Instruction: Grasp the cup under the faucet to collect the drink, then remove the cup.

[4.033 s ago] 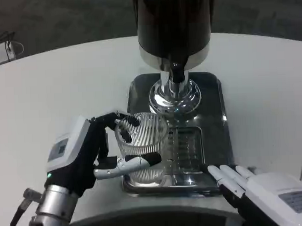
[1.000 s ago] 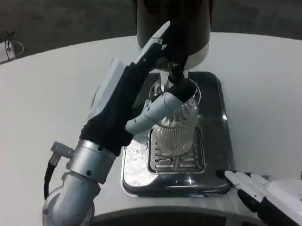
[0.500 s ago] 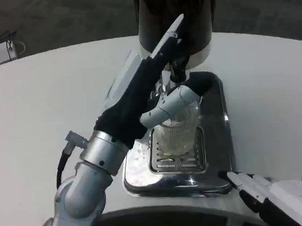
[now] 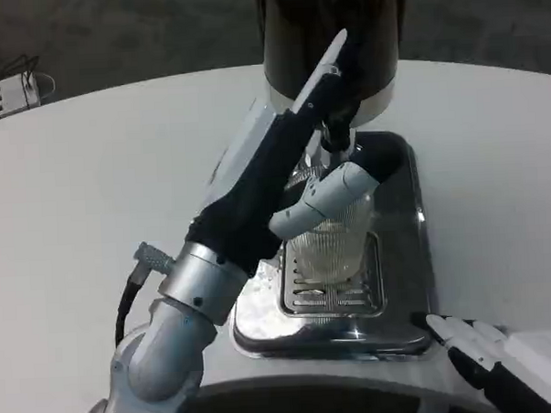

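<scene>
We are in the collecting step: our left hand (image 4: 296, 160) is raised open, fingers straight, above the ribbed clear cup (image 4: 330, 243), which stands by itself on the slotted grate of the steel drip tray (image 4: 404, 324), directly beneath the black faucet (image 4: 338, 135) of the dark drink dispenser (image 4: 332, 39). Whether drink is flowing or how full the cup is, we cannot tell; the arm hides the rim. Our right hand (image 4: 502, 361) waits at the near right corner, just beside the tray's near edge, fingers straight and apart, holding nothing.

The next move, as we judge it, calls for leaving the cup under the spout until it has filled, then grasping it and drawing it toward the near side, level, so nothing slops over.

Room is tight on the far side, where the dispenser's body and chrome base stand right behind the cup. The tray's raised lip is 1 edge to lift over. To the left the white table (image 4: 100, 177) lies open and broad; the right hand crowds the near right.
</scene>
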